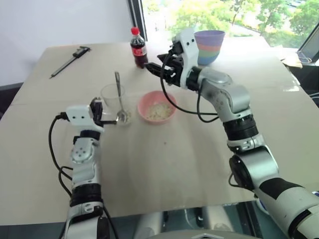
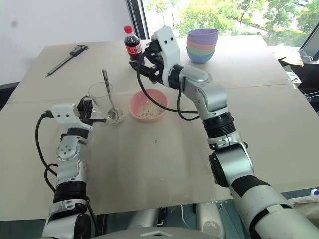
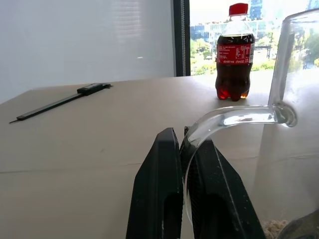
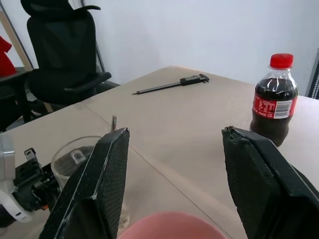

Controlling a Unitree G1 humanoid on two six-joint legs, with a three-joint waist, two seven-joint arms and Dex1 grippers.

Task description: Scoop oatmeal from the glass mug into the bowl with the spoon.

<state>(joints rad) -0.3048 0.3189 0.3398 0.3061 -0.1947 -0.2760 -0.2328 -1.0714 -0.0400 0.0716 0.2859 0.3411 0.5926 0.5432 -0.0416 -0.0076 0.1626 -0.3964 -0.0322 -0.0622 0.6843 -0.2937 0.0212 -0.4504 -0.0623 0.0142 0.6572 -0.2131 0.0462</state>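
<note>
One glass mug (image 1: 112,102), one spoon (image 1: 119,97), one pink bowl (image 1: 156,106), one cola bottle (image 1: 138,47), one caliper (image 1: 70,61), four stacked bowls (image 1: 209,46).

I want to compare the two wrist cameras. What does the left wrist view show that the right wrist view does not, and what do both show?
Left wrist view alone: the left pincer shut on the handle of the glass mug, seen up close, and a little oatmeal at the mug's bottom.

Right wrist view alone: the right pincer with its fingers open and nothing between them, the rim of the pink bowl, the spoon handle rising from the mug, and a black office chair.

Both: the tan table, the cola bottle, the dark caliper and the mug.
</note>
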